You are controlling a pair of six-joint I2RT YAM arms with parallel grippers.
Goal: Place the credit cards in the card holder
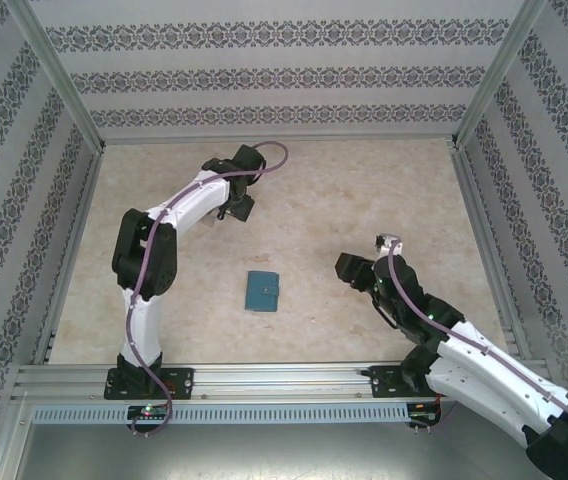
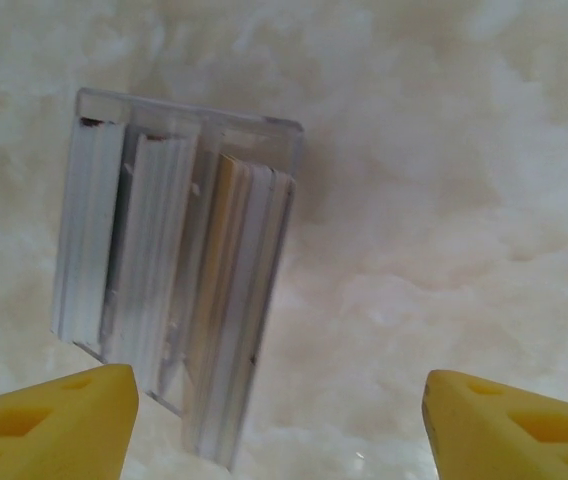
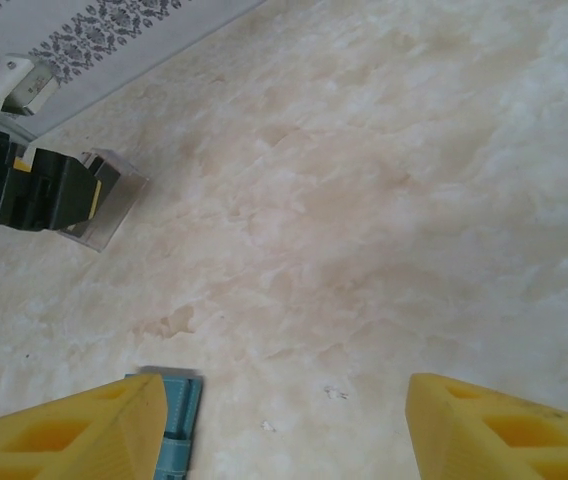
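Currently teal card holder [image 1: 261, 291] lies flat, pale cards [image 2: 154, 250] stand edgewise in clear rack [image 2: 264, 125]; left gripper [image 2: 276, 385] and right gripper [image 3: 284, 385] wide, empty.

The card holder [image 1: 261, 291] lies on the table [image 1: 314, 200] between the left arm [image 1: 179, 215] and right arm [image 1: 464, 360].

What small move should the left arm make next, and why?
Probably lower the left gripper and close on one of the cards: its fingers are open above the clear stand where they sit on edge, nothing held, and the card holder lies apart at mid-table.
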